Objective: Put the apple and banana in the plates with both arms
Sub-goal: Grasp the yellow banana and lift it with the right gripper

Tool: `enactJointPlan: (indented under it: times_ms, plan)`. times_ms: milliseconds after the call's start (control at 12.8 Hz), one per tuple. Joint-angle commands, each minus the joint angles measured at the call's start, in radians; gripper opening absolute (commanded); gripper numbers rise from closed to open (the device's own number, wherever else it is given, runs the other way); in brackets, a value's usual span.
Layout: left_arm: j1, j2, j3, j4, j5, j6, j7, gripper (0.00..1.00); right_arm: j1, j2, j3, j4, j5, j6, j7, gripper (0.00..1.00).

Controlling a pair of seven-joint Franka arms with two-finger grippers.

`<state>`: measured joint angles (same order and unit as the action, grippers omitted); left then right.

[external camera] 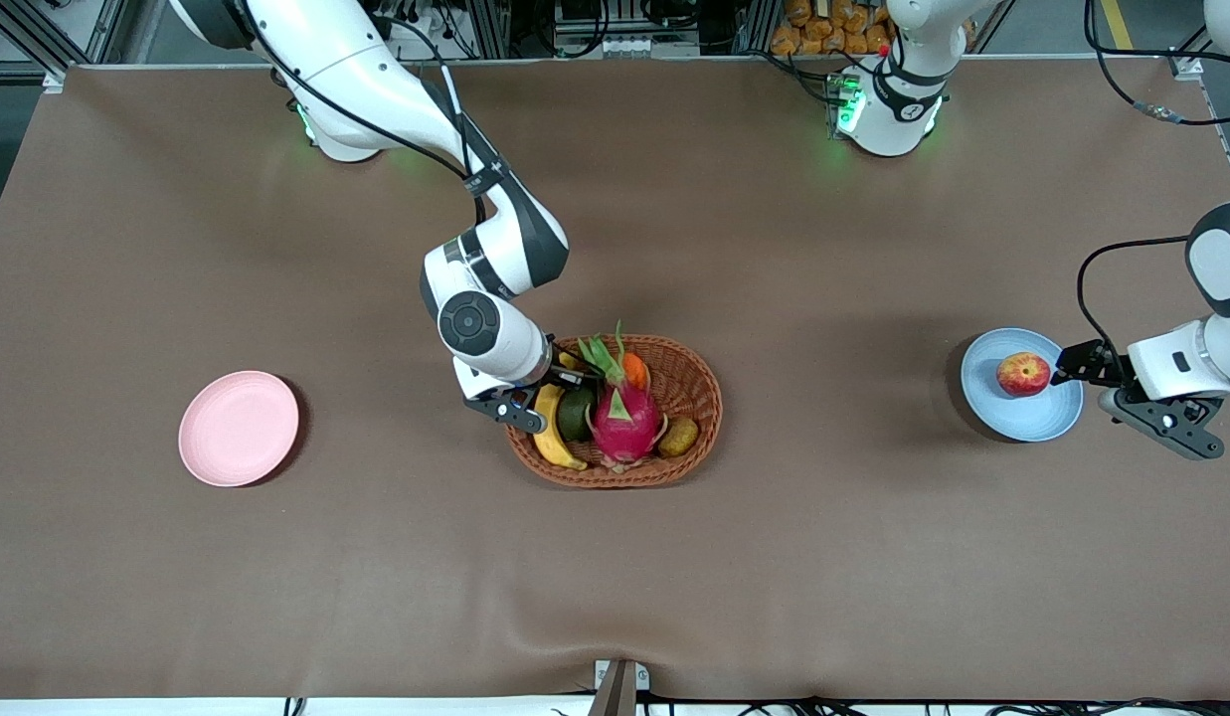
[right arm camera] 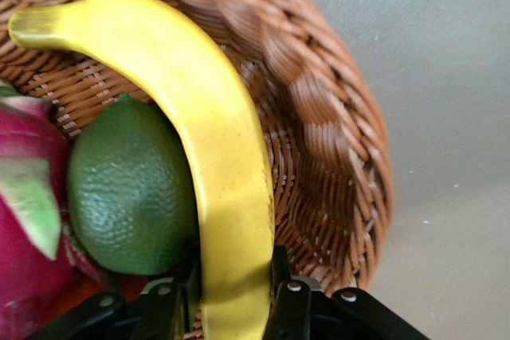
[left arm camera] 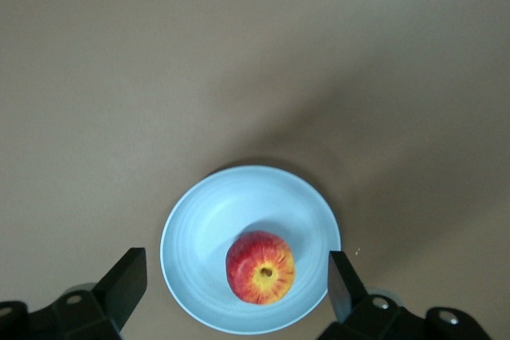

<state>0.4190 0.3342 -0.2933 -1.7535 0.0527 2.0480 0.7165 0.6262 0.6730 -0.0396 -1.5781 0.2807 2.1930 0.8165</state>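
Brown table (external camera: pixel 823 557), apple (external camera: pixel 1023 374) centred on blue plate (external camera: pixel 1032 423), banana (external camera: pixel 549 423) gripped at basket (external camera: pixel 699 383) rim.

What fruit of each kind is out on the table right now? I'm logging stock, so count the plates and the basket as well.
Apple: 1, on the light blue plate
Banana: 1
Dragon fruit: 1
Green fruit: 1
Orange fruit: 1
Kiwi: 1
Plates: 2, light blue plate and pink plate
Wicker basket: 1
Total: 9
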Motion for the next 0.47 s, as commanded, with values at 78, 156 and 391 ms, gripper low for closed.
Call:
enactJointPlan:
  times_ms: [78, 156, 391]
  plan:
    - [-0.232, -0.101, 0.174, 0.022, -0.001, -0.104, -0.038, 1.0, -0.029, -0.047, -0.029, 0.153, -0.086, -0.266, 0.007, 0.0]
    - [-0.34, -0.109, 0.278, 0.034, -0.002, -0.118, -0.054, 1.0, -0.052, -0.047, -0.032, 0.194, -0.086, -0.323, 0.003, 0.0]
    - [-0.468, -0.112, 0.368, 0.1, 0.001, -0.118, -0.058, 1.0, -0.16, -0.107, -0.032, 0.199, -0.081, -0.4, -0.03, 0.01]
